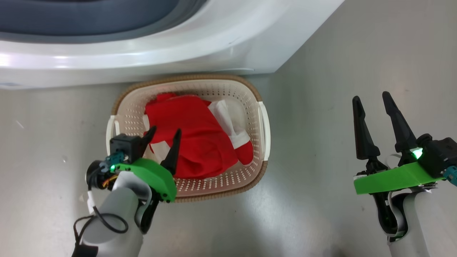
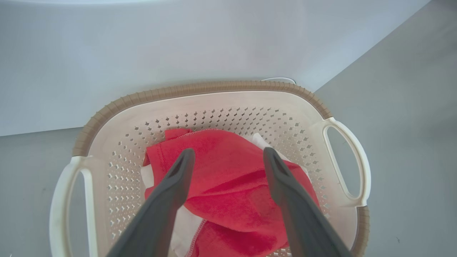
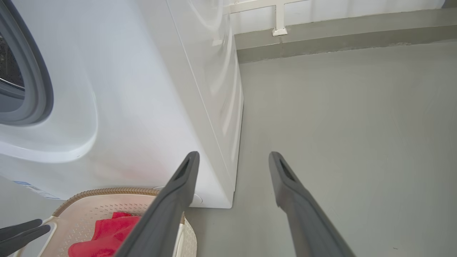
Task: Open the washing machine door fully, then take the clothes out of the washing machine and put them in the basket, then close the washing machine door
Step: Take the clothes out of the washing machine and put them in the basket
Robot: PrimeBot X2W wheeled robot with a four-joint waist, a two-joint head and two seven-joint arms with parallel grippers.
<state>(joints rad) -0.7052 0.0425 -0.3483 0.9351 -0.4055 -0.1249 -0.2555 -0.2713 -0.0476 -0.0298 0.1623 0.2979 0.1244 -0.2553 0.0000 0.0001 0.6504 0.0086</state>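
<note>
**A:** Largest entry first. What do we list?

**B:** The floor: grey, smooth, and it carries everything else. In the right wrist view its far edge meets a wall base.

**A:** Second entry?

**B:** The washing machine: white, standing on the floor. We see its lower front and its right front corner. The grey-blue rubber ring of its mouth runs along the top of the head view.

**A:** Third?

**B:** The basket: cream, perforated, with a brown rim and white side handles. It stands on the floor just before the machine's front, near that right corner. We cannot tell whether its far rim touches the machine.

**A:** And its contents?

**B:** The clothes: red fabric with white parts, heaped inside the basket. They cover its middle. Bare perforated bottom shows along the basket's near edge.

**A:** Now the working parts.

**B:** The left fingers are over the near left part of the basket, pointing down at the red cloth. They are spread wide and released, with nothing pinched between them. We cannot tell whether the tips touch the fabric.

**A:** The other pair?

**B:** The right fingers are above bare floor, well apart from the basket on its right. They are spread wide and empty.

**A:** Smallest entry?

**B:** A blue label, low on the machine's front.
</note>
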